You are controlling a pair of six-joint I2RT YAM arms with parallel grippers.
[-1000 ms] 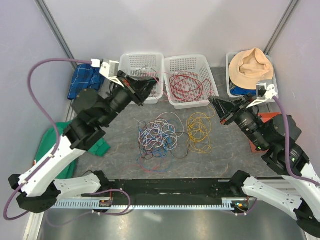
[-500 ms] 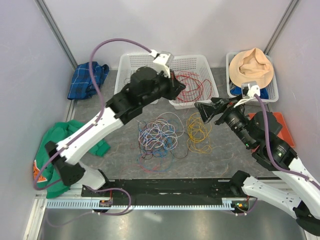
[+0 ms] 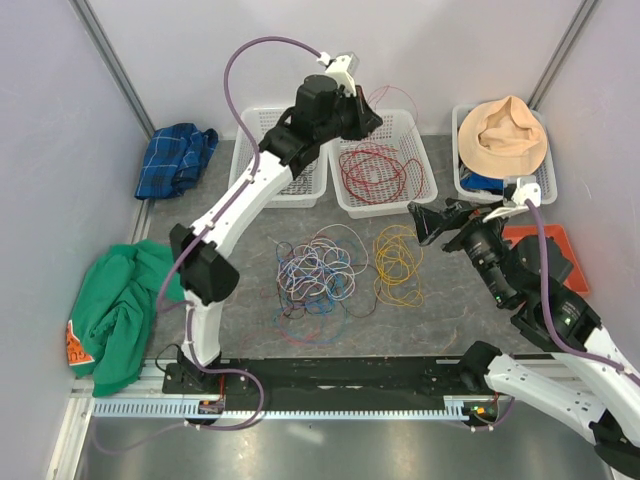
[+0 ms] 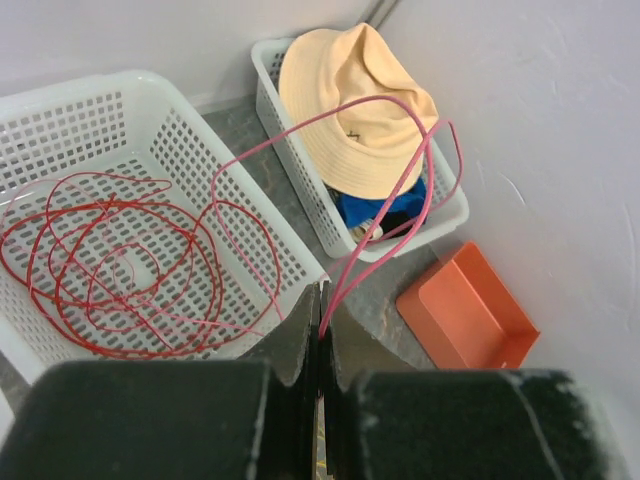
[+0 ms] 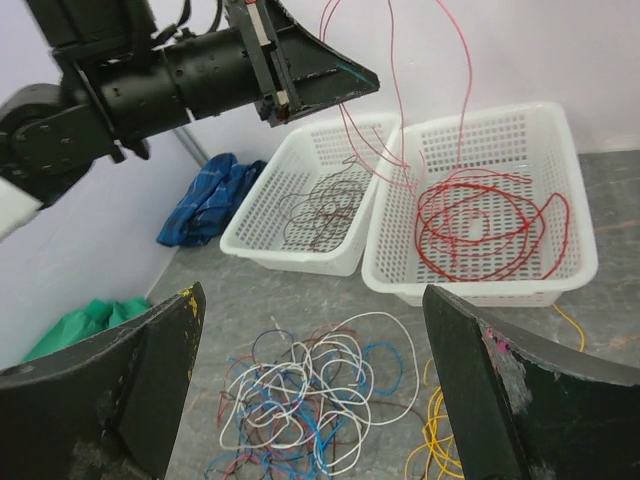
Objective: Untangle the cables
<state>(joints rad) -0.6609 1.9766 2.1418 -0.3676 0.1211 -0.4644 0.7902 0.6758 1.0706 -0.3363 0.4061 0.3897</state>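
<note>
My left gripper (image 3: 366,112) is raised over the middle white basket (image 3: 352,205), shut on a thin red cable (image 4: 339,290). That cable loops up and trails down to the red cables (image 3: 375,172) lying in the basket. Dark brown cables (image 5: 325,205) lie in the left basket (image 5: 290,250). On the table sits a tangle of white, blue, red and brown cables (image 3: 315,270), with a yellow bundle (image 3: 398,262) beside it. My right gripper (image 3: 425,222) hovers open near the yellow bundle, holding nothing; its fingers (image 5: 120,390) frame the tangle (image 5: 320,400).
A third basket (image 3: 463,180) at the back right holds a tan hat (image 3: 503,135). An orange tray (image 3: 535,245) lies under my right arm. A blue checked cloth (image 3: 175,160) and a green cloth (image 3: 125,310) lie at the left. A black rail (image 3: 340,375) runs along the front.
My left arm has swung from the left basket down and right over the middle basket, carrying the red cable. My right gripper has gone from shut to wide open.
</note>
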